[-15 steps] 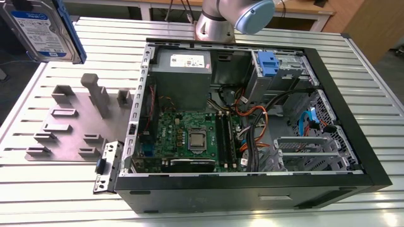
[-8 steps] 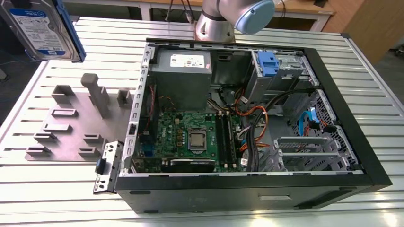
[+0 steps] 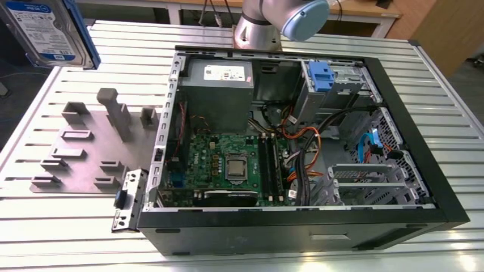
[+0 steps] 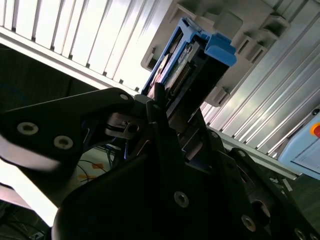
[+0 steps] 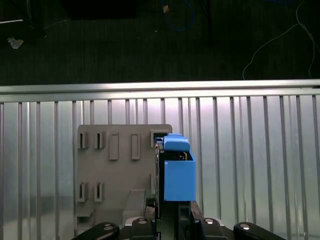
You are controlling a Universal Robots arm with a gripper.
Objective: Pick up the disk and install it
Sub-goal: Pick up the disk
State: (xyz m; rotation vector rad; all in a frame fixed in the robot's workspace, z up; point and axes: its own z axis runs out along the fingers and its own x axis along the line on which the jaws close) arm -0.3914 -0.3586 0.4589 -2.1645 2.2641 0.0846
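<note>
Jaws pinching the disk, one on each flat face. It stands edge-on between them, and its blue carrier end sticks out past their tips in both wrist views. In the exterior view the disk is held up off the slatted desk, label face showing. Grey fixture plate lies on the desk beyond the jaws' tips, apart from the disk. Open computer case is well apart from the jaws.
</note>
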